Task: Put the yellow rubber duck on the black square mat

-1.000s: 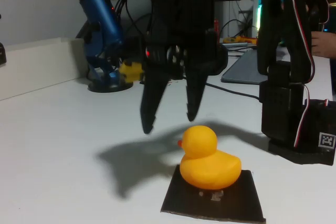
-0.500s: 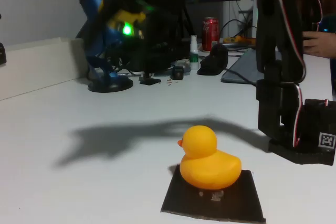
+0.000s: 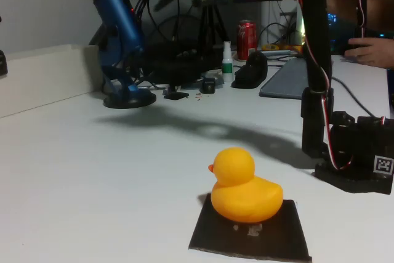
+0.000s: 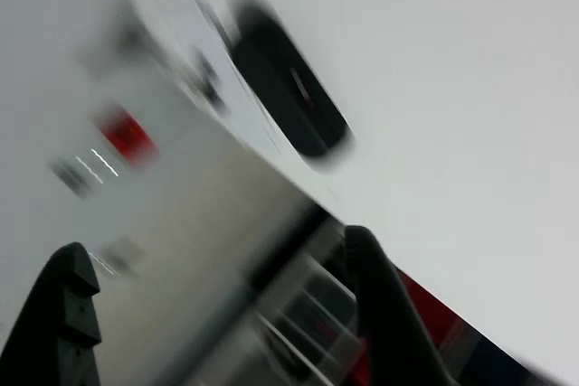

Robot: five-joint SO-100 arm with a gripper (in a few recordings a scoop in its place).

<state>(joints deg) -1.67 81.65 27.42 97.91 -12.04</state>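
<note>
The duck (image 3: 242, 186) is glossy orange-yellow, upright, its small orange beak pointing to the picture's left in the fixed view. It sits on the mat (image 3: 249, 233), a thin black square lying flat, well below and apart from the raised gripper (image 4: 217, 300).

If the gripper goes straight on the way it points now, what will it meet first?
Hard to say: the wrist view is blurred. Between the open fingers of the gripper lies blurred background clutter, nothing near; depth is unclear.

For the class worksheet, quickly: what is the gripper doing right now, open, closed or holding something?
Gripper: open and holding nothing; in the wrist view the jaws stand wide apart. The duck sits on the black mat.
</note>
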